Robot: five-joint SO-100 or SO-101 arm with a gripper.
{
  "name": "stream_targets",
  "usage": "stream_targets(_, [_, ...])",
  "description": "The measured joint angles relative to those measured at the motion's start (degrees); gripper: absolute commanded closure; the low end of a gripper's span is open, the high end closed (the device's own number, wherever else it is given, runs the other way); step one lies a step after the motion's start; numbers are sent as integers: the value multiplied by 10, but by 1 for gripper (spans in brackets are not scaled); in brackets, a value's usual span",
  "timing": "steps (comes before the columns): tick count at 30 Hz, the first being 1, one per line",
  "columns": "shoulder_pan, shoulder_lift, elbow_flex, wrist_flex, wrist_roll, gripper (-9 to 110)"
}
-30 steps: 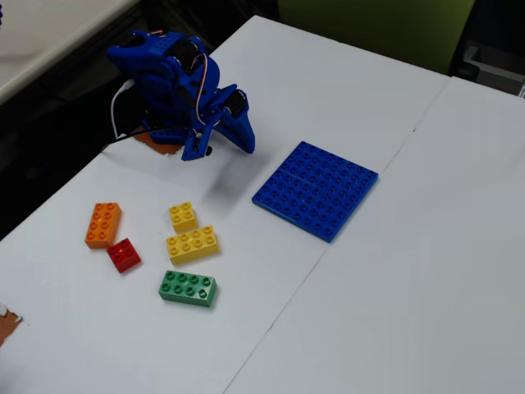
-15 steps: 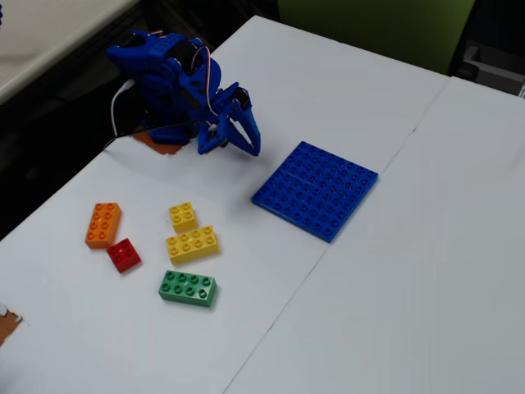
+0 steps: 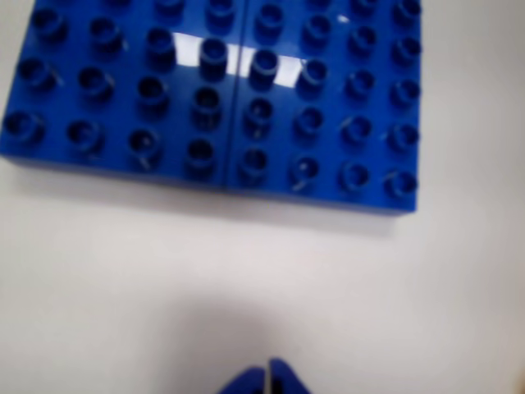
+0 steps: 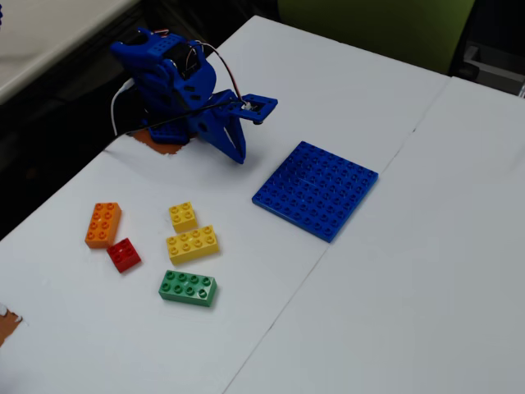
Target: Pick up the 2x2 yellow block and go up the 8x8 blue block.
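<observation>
The small yellow 2x2 block [image 4: 182, 216] sits on the white table, left of centre in the fixed view, and nothing touches it. The flat blue 8x8 baseplate [image 4: 316, 190] lies to its right; it fills the top of the wrist view [image 3: 213, 98]. The blue arm is folded low at the back left. My gripper [image 4: 238, 153] points down at the table between the arm's base and the baseplate. In the wrist view its blue fingertips [image 3: 269, 379] meet with only a thin line between them, shut and empty. The yellow block is out of the wrist view.
A longer yellow brick [image 4: 192, 244] lies just in front of the 2x2 block, with a green brick [image 4: 188, 287] nearer still. An orange brick [image 4: 103, 224] and a red brick [image 4: 124, 254] lie to the left. A seam between two tabletops runs diagonally right of the bricks.
</observation>
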Motion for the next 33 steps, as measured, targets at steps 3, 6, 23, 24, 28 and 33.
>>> stream_targets(3, [5,0,-16,4,30,96])
stream_targets(6, [25,-2,-62,30,24,92])
stream_targets(23, [215,-446,-422,60,-243,74])
stream_targets(24, [235,-477,-436,54,-284,73])
stream_targets(28, [302,-592,-464,5,-458,68])
stream_targets(33, [391,-712,-503,-58,-678,67])
